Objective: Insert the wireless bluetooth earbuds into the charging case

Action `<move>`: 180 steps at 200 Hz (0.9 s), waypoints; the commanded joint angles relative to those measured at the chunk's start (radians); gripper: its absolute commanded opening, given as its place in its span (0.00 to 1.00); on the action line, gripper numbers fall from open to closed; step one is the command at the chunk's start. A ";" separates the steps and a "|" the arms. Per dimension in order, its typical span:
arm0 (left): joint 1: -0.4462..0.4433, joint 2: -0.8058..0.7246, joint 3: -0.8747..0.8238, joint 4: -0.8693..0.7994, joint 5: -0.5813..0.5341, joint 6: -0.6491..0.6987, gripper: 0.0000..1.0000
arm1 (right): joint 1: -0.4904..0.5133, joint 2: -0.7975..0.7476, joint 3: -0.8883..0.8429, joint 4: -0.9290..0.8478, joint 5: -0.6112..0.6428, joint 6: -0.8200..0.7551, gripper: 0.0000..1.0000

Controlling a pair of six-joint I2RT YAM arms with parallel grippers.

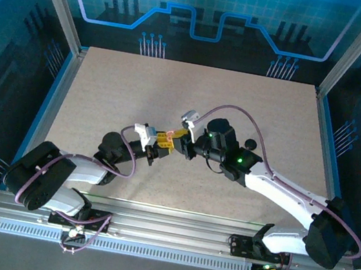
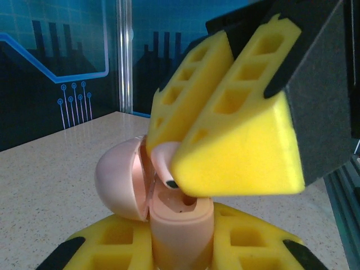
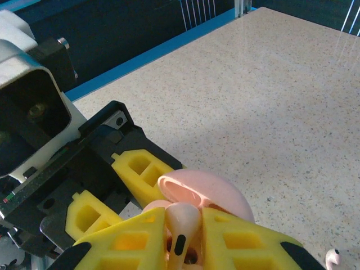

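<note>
The pale pink charging case (image 2: 180,228) stands upright with its lid (image 2: 117,181) swung open to the left. My left gripper (image 2: 181,243) is shut on the case body, above the middle of the table (image 1: 154,146). Right over the open sockets hangs a whitish earbud (image 3: 183,222), stem down, its dark tip (image 2: 171,183) just above the case mouth. My right gripper (image 3: 183,239) is shut on this earbud, and its yellow fingers (image 2: 236,152) reach in from the upper right. A second earbud (image 3: 333,260) lies loose on the table to the right.
The two grippers meet fingertip to fingertip at the table's centre (image 1: 169,140). The speckled beige tabletop (image 1: 187,94) stretches behind them to metal posts and blue walls. A small dark knob-like piece (image 1: 251,145) shows beside the right wrist.
</note>
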 commanded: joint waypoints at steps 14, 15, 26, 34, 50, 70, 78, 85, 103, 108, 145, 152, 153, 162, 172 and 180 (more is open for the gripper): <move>-0.005 0.010 0.033 0.057 0.002 -0.023 0.14 | 0.015 -0.035 -0.011 0.018 0.009 -0.007 0.21; -0.005 0.010 0.033 0.057 0.001 -0.023 0.14 | 0.015 -0.035 -0.011 0.022 0.009 -0.006 0.21; -0.005 0.015 0.035 0.057 0.008 -0.031 0.14 | 0.012 -0.047 -0.008 0.034 0.011 -0.007 0.21; -0.005 0.017 0.037 0.057 0.015 -0.043 0.14 | 0.008 -0.058 -0.008 0.048 0.014 -0.006 0.21; -0.005 0.017 0.037 0.058 0.022 -0.060 0.14 | -0.001 -0.079 -0.014 0.079 0.009 0.000 0.21; -0.004 0.004 0.036 0.057 0.026 -0.080 0.14 | -0.011 -0.097 -0.019 0.110 -0.010 0.016 0.21; -0.005 -0.001 0.039 0.057 0.030 -0.095 0.14 | -0.013 -0.097 -0.019 0.118 -0.019 0.024 0.21; -0.005 -0.004 0.043 0.057 0.039 -0.107 0.14 | -0.015 -0.093 -0.019 0.124 -0.027 0.029 0.22; -0.005 -0.015 0.048 0.057 0.042 -0.136 0.14 | -0.015 -0.084 -0.016 0.138 -0.043 0.039 0.21; -0.005 -0.017 0.050 0.057 0.045 -0.142 0.14 | -0.015 -0.081 -0.015 0.142 -0.046 0.041 0.21; -0.005 -0.041 0.058 0.057 0.051 -0.197 0.14 | -0.016 -0.059 -0.011 0.165 -0.062 0.050 0.22; -0.005 -0.045 0.061 0.057 0.050 -0.206 0.14 | -0.017 -0.055 -0.011 0.169 -0.064 0.051 0.22; -0.005 -0.045 0.062 0.057 0.051 -0.208 0.14 | -0.016 -0.054 -0.011 0.170 -0.064 0.052 0.22; -0.005 -0.050 0.064 0.057 0.048 -0.217 0.15 | -0.018 -0.045 -0.008 0.174 -0.068 0.054 0.21; -0.004 -0.055 0.070 0.058 0.051 -0.228 0.15 | -0.018 -0.037 -0.007 0.177 -0.072 0.056 0.21; -0.005 -0.057 0.073 0.057 0.053 -0.236 0.15 | -0.018 -0.031 -0.005 0.179 -0.073 0.057 0.21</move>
